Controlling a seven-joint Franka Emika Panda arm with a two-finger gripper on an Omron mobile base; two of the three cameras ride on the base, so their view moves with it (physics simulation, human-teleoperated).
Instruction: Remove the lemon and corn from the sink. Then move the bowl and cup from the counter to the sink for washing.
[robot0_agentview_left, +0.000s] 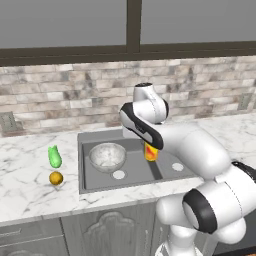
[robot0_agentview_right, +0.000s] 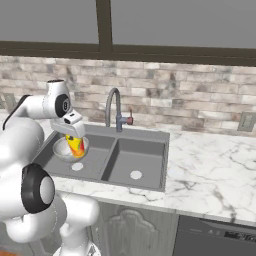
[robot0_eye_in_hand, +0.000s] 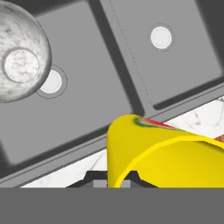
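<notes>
Cup (robot0_eye_in_hand: 166, 153) cut off by hand view's right and lower edges; bowl (robot0_eye_in_hand: 19, 57) clipped at its left edge. In left base view arm hides faucet and top of cup (robot0_agentview_left: 151, 152). Tool fingertips visible at hand view's bottom, either side of cup's wall.

bowl (robot0_agentview_left: 107, 157): one
cup (robot0_agentview_left: 151, 151): one
lemon (robot0_agentview_left: 56, 178): one
corn (robot0_agentview_left: 54, 157): one
sink (robot0_agentview_left: 100, 184): one, two basins
faucet (robot0_agentview_right: 113, 107): one

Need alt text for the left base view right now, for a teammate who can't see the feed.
A white robot arm holds a yellow cup in its gripper above the sink, where a speckled bowl already sits in the left basin. On the marble counter to the left lie a green corn and a lemon.
</notes>
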